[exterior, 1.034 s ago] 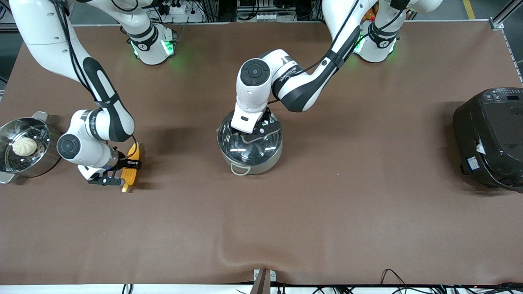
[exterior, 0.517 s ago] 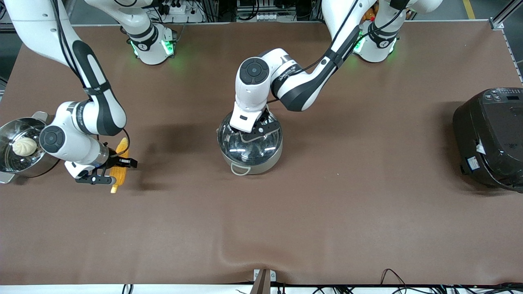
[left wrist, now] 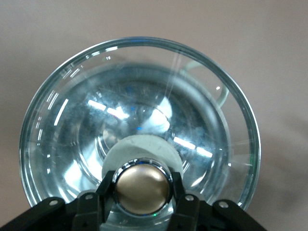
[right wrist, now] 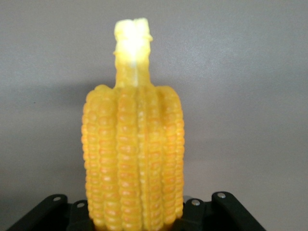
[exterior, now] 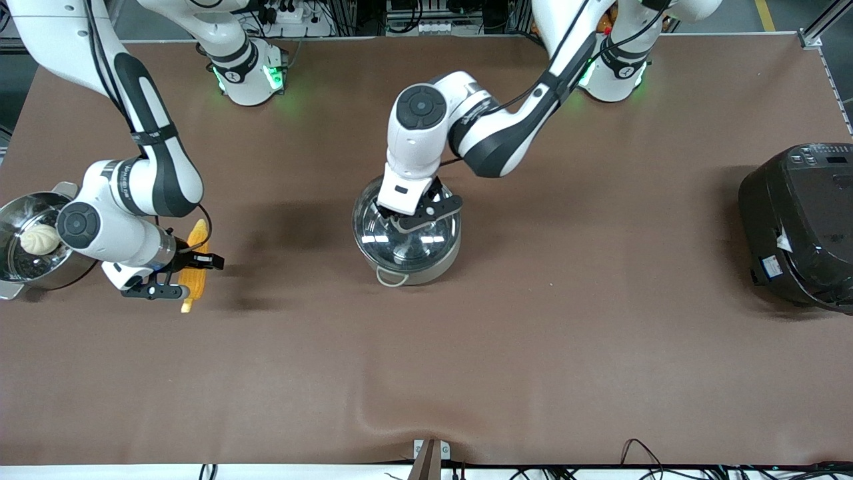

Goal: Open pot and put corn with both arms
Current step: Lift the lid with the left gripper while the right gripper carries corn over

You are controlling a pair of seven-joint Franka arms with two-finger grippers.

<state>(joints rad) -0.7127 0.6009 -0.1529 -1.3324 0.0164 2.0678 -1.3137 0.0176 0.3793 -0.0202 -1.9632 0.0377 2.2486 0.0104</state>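
Observation:
The steel pot [exterior: 430, 268] stands mid-table. Its clear glass lid [exterior: 400, 237] is raised a little above the rim. My left gripper [exterior: 414, 215] is shut on the lid's tan knob [left wrist: 143, 186]; its black fingers [left wrist: 103, 192] press both sides of the knob, and the lid [left wrist: 139, 106] fills that view. My right gripper [exterior: 185, 275] is shut on the middle of the yellow-orange corn [exterior: 197, 240] and holds it well above the table near the right arm's end. In the right wrist view the corn [right wrist: 134, 159] stands out of the gripper [right wrist: 137, 214], pale stub outward.
A steel pot with a perforated tray and a white bun [exterior: 38, 239] stands at the right arm's end, close to the right wrist. A large black electric cooker [exterior: 800, 223] stands at the left arm's end. The brown cloth has a wrinkle near the front edge.
My right gripper has carried the corn toward the right arm's end and lifted it off the table. My left arm has risen, and the lid has come up slightly from the pot.

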